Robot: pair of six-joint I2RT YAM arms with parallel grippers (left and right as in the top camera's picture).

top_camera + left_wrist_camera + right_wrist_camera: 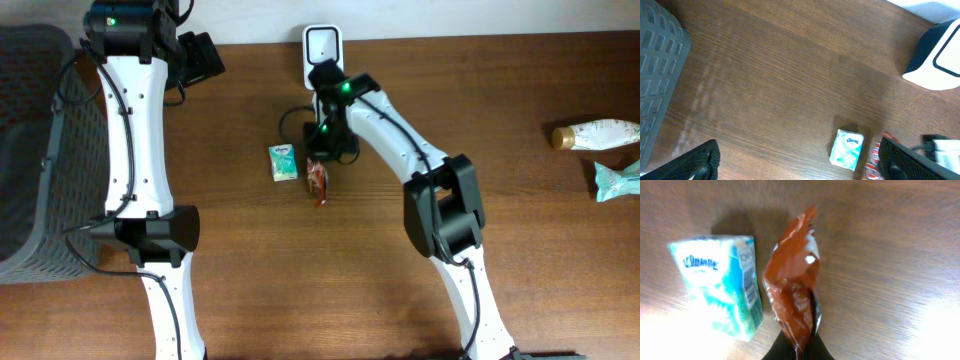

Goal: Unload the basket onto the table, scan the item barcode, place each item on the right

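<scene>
Right up close in the right wrist view, my right gripper (796,349) at the bottom edge is clamped on the lower end of a crinkly, glossy red-brown snack packet (790,282), which reaches toward the top of the frame. Just left of it lies a soft, rectangular teal-and-white tissue pack (720,292) on the wood-grain table (890,255); I cannot tell whether the two touch. From overhead, both sit at frame centre, with the white, rounded barcode scanner (322,48) beyond them at the top edge. My left gripper (800,155) hangs wide open, holding nothing. Far left is a grey latticed basket (30,150); far right are a bottle (598,134) and a teal pouch (618,180).
</scene>
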